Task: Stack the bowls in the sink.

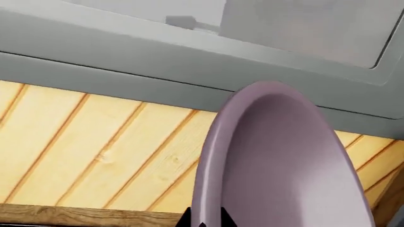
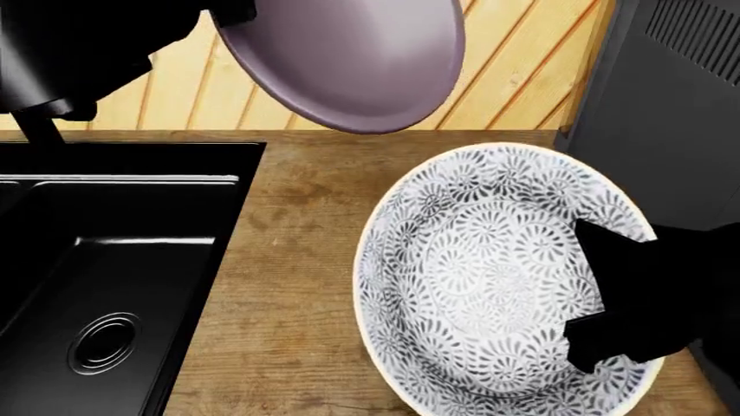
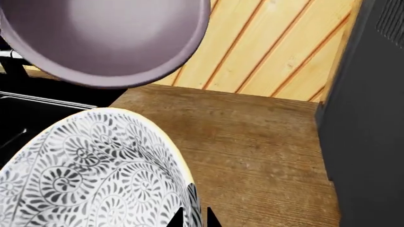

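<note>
A worn wooden counter [image 2: 289, 286] is seen before slanted pine panelling [image 2: 521, 69], with a dark appliance [image 2: 671, 95] at two o'clock. The glossy black sink [image 2: 116, 277] is set at nine o'clock. The matte mauve bowl [image 2: 347, 61] is held aloft at twelve, rim pinched by the left gripper [image 1: 205, 220]. The floral white bowl [image 2: 497, 277] is clamped at its rim by the right gripper [image 3: 192, 217], above the counter.

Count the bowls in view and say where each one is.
2. The mauve bowl is held up in the air by the left end effector, near the wood-panelled wall. The white floral bowl is held over the wooden counter by the right end effector.
</note>
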